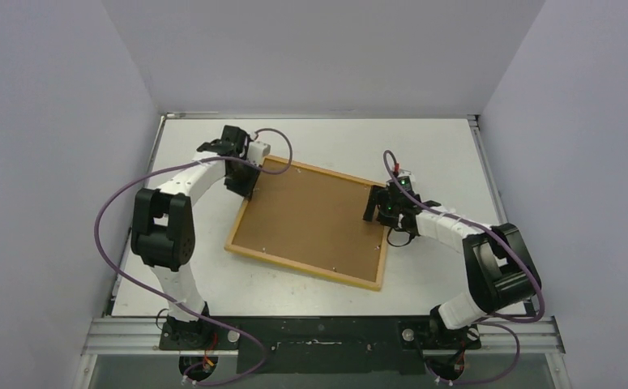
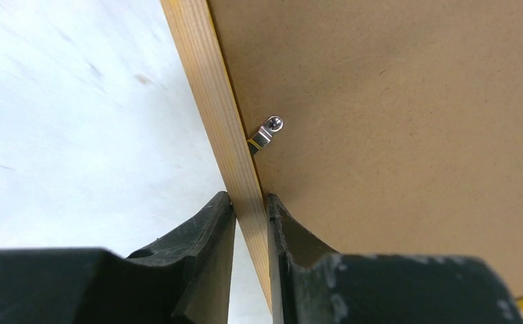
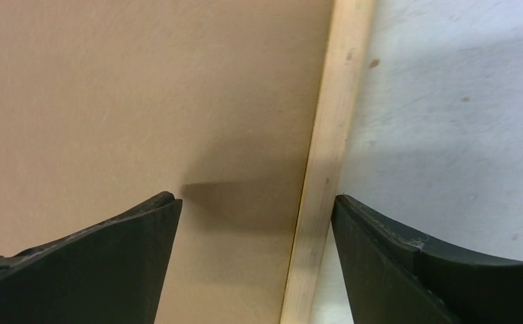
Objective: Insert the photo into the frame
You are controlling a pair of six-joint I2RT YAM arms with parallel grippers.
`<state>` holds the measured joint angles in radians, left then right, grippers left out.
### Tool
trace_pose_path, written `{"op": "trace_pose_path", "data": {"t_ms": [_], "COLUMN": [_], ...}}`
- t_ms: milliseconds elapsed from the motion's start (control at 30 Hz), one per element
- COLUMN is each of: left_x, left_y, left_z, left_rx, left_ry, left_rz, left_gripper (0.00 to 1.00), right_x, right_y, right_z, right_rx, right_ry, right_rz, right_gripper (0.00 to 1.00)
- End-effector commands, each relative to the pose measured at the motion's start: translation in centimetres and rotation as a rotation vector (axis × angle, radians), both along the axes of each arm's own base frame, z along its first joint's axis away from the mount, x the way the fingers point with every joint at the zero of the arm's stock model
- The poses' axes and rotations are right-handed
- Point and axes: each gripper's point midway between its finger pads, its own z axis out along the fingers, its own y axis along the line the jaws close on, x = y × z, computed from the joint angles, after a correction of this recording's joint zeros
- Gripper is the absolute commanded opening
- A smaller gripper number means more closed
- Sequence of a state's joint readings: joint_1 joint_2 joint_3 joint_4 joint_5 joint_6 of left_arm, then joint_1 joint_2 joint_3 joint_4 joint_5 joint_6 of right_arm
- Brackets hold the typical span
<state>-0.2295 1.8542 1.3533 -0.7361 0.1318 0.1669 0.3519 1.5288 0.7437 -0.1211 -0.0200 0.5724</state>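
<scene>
Centre of table (image 1: 432, 146): frame (image 1: 301, 268) lies back-up, slightly rotated, with brown backing (image 1: 314, 219) filling it. At the frame's upper left, left gripper (image 2: 248, 200) is closed down to the rail's width, its fingers pinching the pale wood rail from both sides, near a metal clip (image 2: 266, 133). At the right edge, right gripper (image 3: 253, 200) is spread wide and holds nothing. One finger is over the backing, the other over the table, with the rail between. Cannot tell whether the photo is under the backing.

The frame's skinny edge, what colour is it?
The frame is pale wood-coloured along that edge; the left wrist view shows it best.
</scene>
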Motion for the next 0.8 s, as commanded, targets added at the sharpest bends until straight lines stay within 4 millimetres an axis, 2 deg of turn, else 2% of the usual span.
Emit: {"op": "trace_pose_path", "data": {"t_ms": [0, 167, 267, 333, 433, 633, 767], "left_x": [5.5, 7.6, 8.4, 8.7, 9.1, 9.5, 10.1], "left_y": [-1.4, -1.3, -1.4, -1.5, -1.8, -2.7, -3.3], "left_z": [8.6, 13.7, 16.7, 18.3, 20.4, 24.9, 28.6], "left_rx": [0.063, 0.206, 0.284, 0.322, 0.368, 0.485, 0.546], "left_ry": [-0.280, -0.419, -0.494, -0.535, -0.599, -0.758, -0.867], "left_rz": [-0.150, -0.258, -0.313, -0.346, -0.393, -0.510, -0.546], "left_gripper": [0.02, 0.00, 0.00, 0.00, 0.00, 0.00, 0.00], "right_x": [0.8, 2.3, 3.2, 4.1, 5.5, 8.2, 10.0], "right_y": [2.5, 2.5, 2.5, 2.3, 2.6, 5.1, 5.8], "right_z": [4.6, 8.2, 10.5, 11.8, 14.0, 18.8, 20.5], "right_rx": [0.130, 0.173, 0.170, 0.149, 0.149, 0.259, 0.314], "right_ry": [-0.084, -0.155, -0.206, -0.245, -0.321, -0.444, -0.474], "right_rz": [0.067, 0.086, 0.109, 0.130, 0.189, 0.401, 0.434], "right_gripper": [0.85, 0.90, 0.98, 1.00, 0.95, 0.93, 0.90]}}
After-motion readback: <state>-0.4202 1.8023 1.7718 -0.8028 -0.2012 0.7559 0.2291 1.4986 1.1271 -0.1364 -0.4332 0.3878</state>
